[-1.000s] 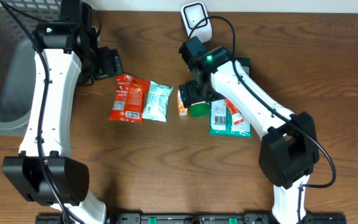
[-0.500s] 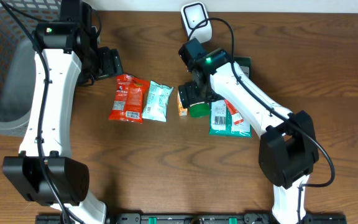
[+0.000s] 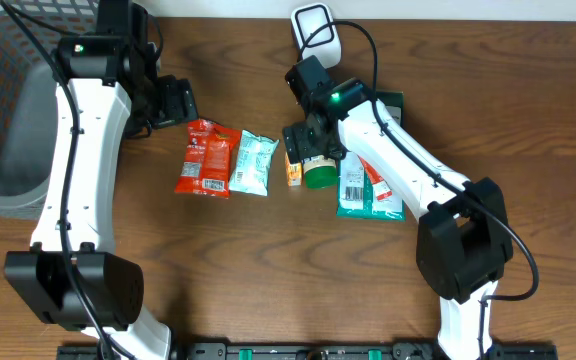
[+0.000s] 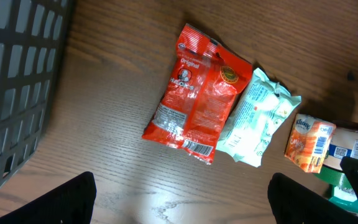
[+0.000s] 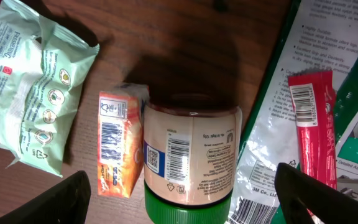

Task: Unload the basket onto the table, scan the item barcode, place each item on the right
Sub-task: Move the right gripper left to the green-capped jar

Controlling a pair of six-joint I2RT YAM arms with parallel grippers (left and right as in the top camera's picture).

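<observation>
- Right gripper (image 5: 191,202) is hanging wide open over the jar (image 5: 190,149), gripping nothing.
- Jar is lying on the table (image 5: 185,37), just beside an orange box (image 5: 118,146), barcode facing up.
- Left gripper (image 4: 188,202) is also gaping open, empty.

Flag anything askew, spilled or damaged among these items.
The green-lidded jar lies on its side beside the orange pack, lid on. Nothing looks spilled or damaged.
</observation>
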